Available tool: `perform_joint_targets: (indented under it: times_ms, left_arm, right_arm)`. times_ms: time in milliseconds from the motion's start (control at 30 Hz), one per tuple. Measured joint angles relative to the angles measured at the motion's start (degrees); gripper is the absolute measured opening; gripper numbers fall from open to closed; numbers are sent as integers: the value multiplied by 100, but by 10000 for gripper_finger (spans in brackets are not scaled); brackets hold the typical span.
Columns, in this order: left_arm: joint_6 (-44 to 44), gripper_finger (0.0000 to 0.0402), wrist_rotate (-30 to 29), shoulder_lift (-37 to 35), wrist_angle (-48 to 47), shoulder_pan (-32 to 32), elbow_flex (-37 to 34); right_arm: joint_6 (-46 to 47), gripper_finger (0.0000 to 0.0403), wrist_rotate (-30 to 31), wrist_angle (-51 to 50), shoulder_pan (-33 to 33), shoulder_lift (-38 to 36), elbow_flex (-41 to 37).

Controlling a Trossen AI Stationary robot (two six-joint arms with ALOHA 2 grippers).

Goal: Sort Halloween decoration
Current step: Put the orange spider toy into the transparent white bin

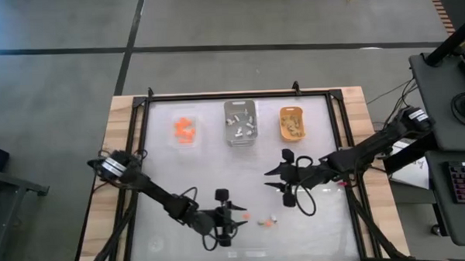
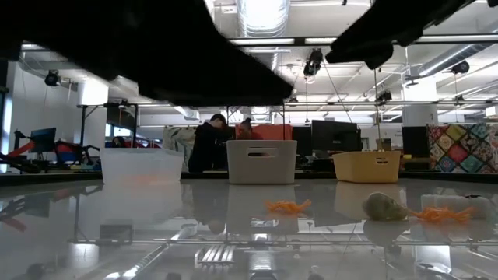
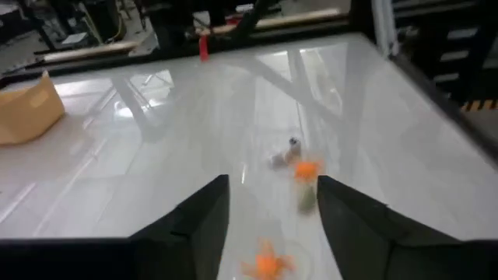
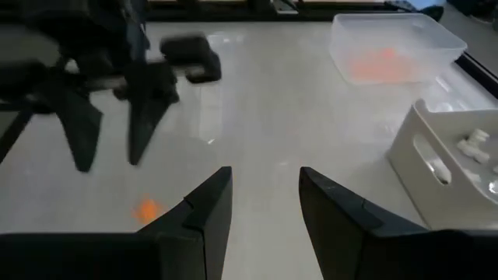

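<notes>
Nearest the front edge of the table (image 1: 166, 226), in the lower middle of the high view, the left gripper (image 1: 225, 241) is seen low over the glass. Its fingers are spread apart and nothing is held between them; in the left wrist view an orange trinket (image 3: 267, 265) lies loose on the surface between the dark fingers (image 3: 198, 225). It is judged that this piece is being lined up for a pick. Just beside, to the right, more small trinkets (image 1: 267, 221) lie together, one orange, one pale green and one white.

Farther in, at the middle right of the high view, the right gripper (image 1: 283, 179) hangs above the table with its fingers apart and empty, probably waiting.

At the far side three trays stand in a row: a clear tray (image 1: 185, 130) with orange pieces, a grey tray (image 1: 241, 121) with pale pieces, and an orange-yellow tray (image 1: 292, 122) with tan pieces. So one kind is kept in each tray.

No label or writing can be read.
</notes>
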Motion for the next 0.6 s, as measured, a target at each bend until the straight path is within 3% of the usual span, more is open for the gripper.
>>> perform_joint_targets:
  times_ms: [233,467,600]
  left_arm:
    - [-23,212,540,481,73,256,98]
    - [-23,204,1414,669,50,502,33]
    - [-22,193,1499,695,28,534,-17]
  right_arm:
    - [17,141,1,76,152,-98,-55]
    - [-3,141,1,126,164,-80,-55]
    - [41,141,3,129,175,-57,-55]
